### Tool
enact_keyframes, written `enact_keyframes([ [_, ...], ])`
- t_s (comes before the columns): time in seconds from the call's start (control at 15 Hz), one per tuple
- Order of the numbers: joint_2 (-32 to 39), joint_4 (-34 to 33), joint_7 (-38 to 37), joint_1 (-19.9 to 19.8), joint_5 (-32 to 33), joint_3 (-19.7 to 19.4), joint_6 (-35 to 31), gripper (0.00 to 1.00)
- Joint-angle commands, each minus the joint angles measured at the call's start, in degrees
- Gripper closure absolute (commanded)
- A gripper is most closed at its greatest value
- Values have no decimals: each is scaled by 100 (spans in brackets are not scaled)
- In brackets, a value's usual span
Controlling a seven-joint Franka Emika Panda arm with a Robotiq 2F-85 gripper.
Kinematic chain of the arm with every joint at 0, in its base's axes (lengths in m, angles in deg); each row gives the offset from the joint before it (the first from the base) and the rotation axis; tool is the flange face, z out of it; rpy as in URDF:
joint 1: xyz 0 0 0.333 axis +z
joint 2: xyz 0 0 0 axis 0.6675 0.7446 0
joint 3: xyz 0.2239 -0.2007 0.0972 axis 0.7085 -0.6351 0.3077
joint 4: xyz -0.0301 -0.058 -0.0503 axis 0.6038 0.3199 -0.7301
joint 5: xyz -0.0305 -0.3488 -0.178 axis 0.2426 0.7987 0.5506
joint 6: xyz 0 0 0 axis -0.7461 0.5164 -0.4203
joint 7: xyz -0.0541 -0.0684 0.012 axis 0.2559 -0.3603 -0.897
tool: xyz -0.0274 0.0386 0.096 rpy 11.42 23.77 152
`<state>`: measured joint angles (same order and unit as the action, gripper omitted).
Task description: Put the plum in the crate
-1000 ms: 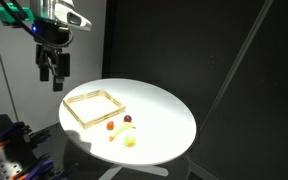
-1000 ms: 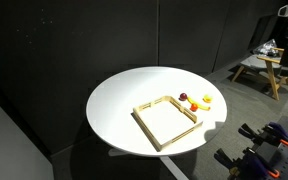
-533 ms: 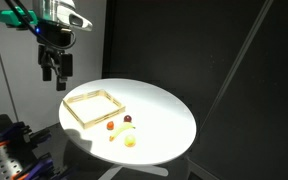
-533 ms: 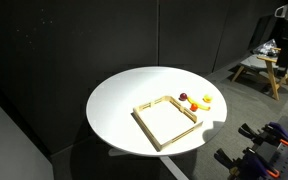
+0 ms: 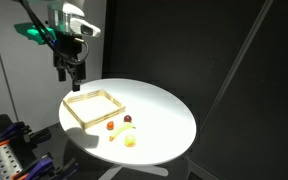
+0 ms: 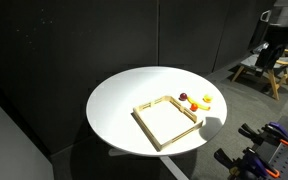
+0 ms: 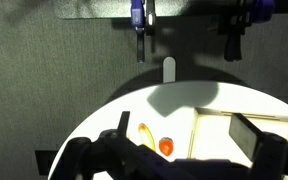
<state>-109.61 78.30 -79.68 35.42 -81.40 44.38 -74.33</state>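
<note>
The plum (image 5: pixel 127 119) is small and dark red-purple. It lies on the round white table (image 5: pixel 164 120) just beside the crate (image 5: pixel 94 108), and shows in both exterior views (image 6: pixel 183 97). The crate (image 6: pixel 166 121) is a shallow light-wood tray and holds nothing. My gripper (image 5: pixel 71 70) hangs open and empty above the table's edge, beyond the crate and well apart from the plum. In the wrist view my open fingers (image 7: pixel 184 122) frame the crate's wall (image 7: pixel 195 131). The plum is hidden there.
An orange-red fruit (image 5: pixel 110 125) and yellow fruits (image 5: pixel 130 140) lie beside the plum; they also show in the wrist view (image 7: pixel 166 147). Dark curtains surround the table. A wooden chair (image 6: pixel 256 70) stands beyond it.
My gripper has swung sideways toward the table and now hangs over its edge near the crate. The fruits and the crate have not moved.
</note>
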Motion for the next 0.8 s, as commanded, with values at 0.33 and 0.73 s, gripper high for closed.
enact_keyframes([
  [0.33,1545,-794,-10,88,-543,-105,-847,0],
  [0.73,2607,-1691,22,124,-796,-91,-882,0],
])
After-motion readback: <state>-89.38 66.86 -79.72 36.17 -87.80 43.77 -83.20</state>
